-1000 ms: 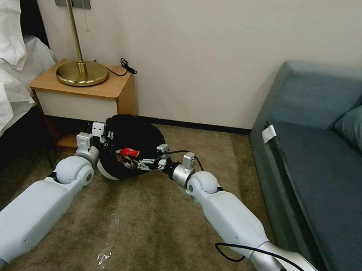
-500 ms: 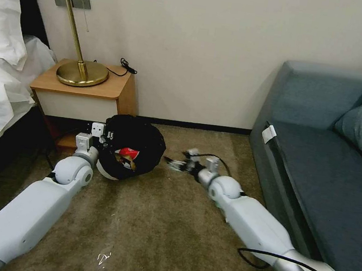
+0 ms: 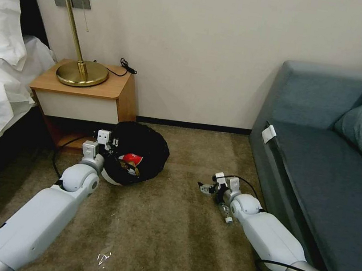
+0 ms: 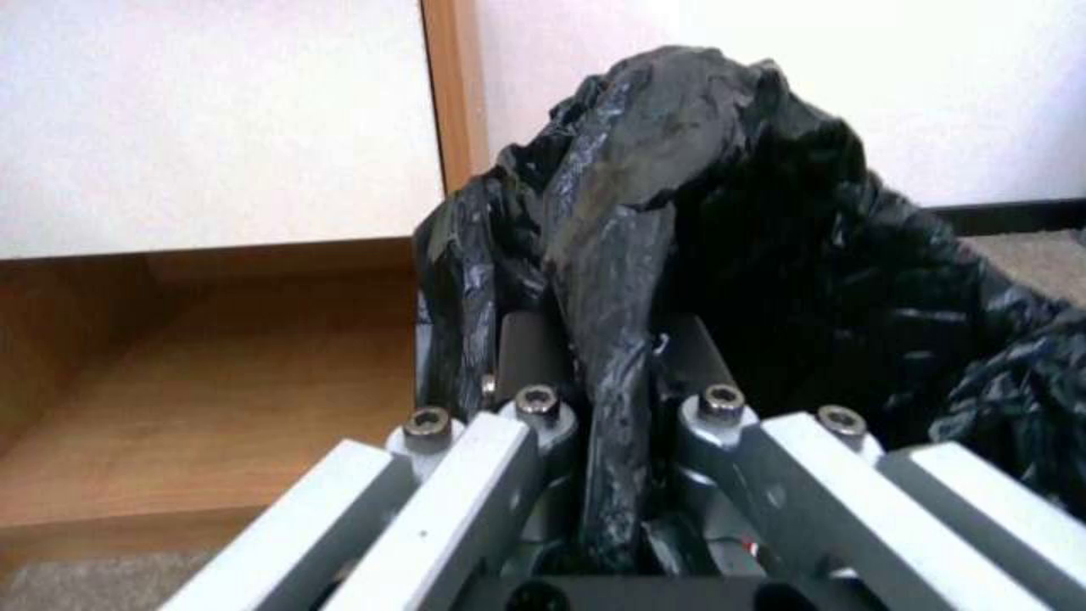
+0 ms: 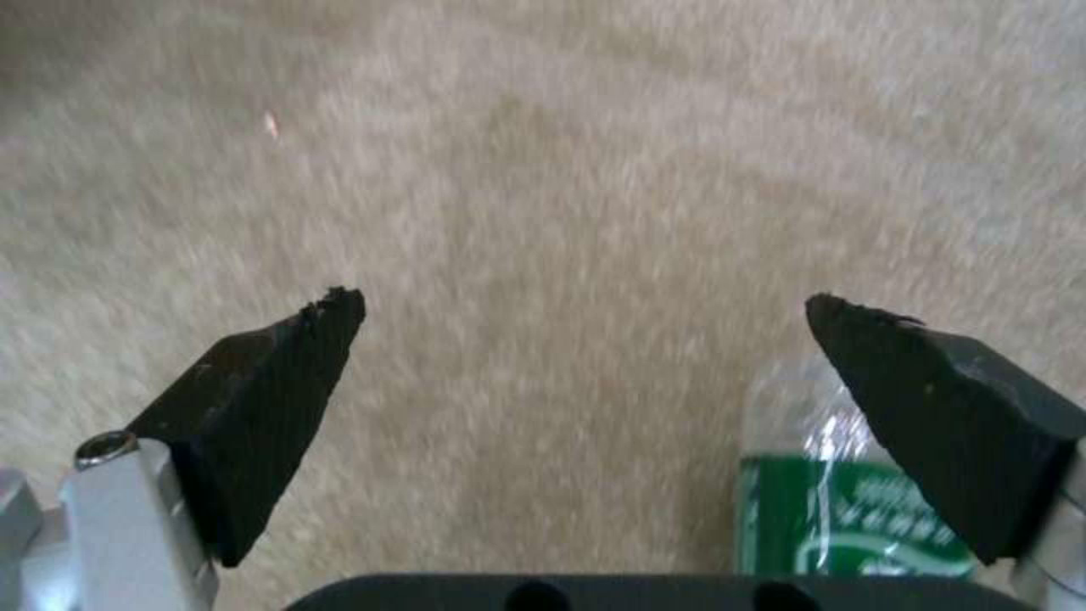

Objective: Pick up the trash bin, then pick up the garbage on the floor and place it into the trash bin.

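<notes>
Already the trash bin [image 3: 139, 159] hangs over the carpet by the nightstand [image 3: 84, 90], the left pincer [image 4: 611, 407] clamped on its bag-lined rim, red-and-white packet [image 3: 132, 158] inside. Over at the sofa [image 3: 320, 164], the right pincer [image 5: 583, 339] hangs spread wide above the clear bottle [image 5: 843, 501]. That bottle looks light, slick and crushable; grip its labelled middle.

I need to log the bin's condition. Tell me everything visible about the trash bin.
The trash bin is small, round and white, seemingly plastic, lined with a crinkled black bag folded over its rim. It hangs tilted over the carpet beside the nightstand, mouth toward the camera. A red-and-white packet and other litter lie inside. The left gripper has its jaws shut on the bagged rim.
</notes>
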Controlling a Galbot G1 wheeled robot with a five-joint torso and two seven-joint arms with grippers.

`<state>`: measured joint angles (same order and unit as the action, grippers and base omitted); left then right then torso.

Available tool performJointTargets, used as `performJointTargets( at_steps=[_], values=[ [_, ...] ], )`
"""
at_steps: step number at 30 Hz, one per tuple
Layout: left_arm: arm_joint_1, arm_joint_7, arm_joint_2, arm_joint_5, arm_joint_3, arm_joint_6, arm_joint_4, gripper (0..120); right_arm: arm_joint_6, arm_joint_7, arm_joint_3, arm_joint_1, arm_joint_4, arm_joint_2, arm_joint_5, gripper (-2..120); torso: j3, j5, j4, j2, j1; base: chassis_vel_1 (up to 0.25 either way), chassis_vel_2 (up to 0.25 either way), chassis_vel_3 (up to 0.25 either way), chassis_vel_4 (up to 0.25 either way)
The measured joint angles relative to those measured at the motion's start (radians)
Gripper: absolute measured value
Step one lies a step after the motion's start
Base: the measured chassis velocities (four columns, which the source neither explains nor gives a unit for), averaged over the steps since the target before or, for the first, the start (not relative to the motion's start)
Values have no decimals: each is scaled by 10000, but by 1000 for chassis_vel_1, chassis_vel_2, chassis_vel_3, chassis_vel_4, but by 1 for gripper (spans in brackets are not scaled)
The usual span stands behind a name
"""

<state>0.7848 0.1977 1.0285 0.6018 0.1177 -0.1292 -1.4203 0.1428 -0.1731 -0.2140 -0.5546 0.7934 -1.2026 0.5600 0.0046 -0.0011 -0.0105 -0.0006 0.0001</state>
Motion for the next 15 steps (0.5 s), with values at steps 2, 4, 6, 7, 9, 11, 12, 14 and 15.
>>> performJointTargets(
  at_steps=[2, 4, 6, 7, 9, 11, 12, 14, 15],
  values=[
    [13, 1, -3, -11, 8, 5, 10, 5, -146, -91, 138, -43, -465, -163, -161, 100, 0, 1, 3, 1, 0, 0, 0, 0, 0],
    [31, 0, -20, -17, 23, 6, 16, 5, -170, -120, 212, -62, -603, -200, -206, 100, 0, -1, 2, 0, 0, 0, 0, 0, 0],
    [64, 3, -37, -28, 43, 11, 18, 5, -191, -149, 273, -78, -712, -225, -257, 100, 0, 2, 1, 0, 0, 0, 0, 0, 0],
    [90, 4, -54, -36, 51, 11, 18, 5, -204, -162, 334, -78, -786, -240, -294, 100, 0, 1, 1, 1, 0, 0, 0, 0, 0],
    [111, 3, -79, -44, 52, 11, 15, 5, -205, -165, 467, -72, -899, -250, -347, 100, 0, 0, 3, 0, 0, 0, 0, 0, 0],
    [111, 3, -86, -44, 52, 11, 6, 5, -198, -166, 496, -70, -915, -231, -356, 100, 0, 1, 3, 1, 0, 0, 0, 0, 0],
    [117, 20, -96, -45, 50, 11, -47, 5, -193, -165, 610, -77, -1015, -155, -454, 100, -1, 0, 0, 0, 0, 0, 0, 0, 0],
    [141, 30, -98, -46, 48, 12, -86, 5, -195, -162, 759, -97, -1144, -158, -549, 100, -1, 1, -2, 1, 0, 0, 0, 0, 0],
    [175, 39, -106, -49, 46, 12, -121, 5, -207, -154, 890, -117, -1243, -156, -645, 100, -2, 1, -1, 0, 0, 0, 0, 0, 0]
  ],
)
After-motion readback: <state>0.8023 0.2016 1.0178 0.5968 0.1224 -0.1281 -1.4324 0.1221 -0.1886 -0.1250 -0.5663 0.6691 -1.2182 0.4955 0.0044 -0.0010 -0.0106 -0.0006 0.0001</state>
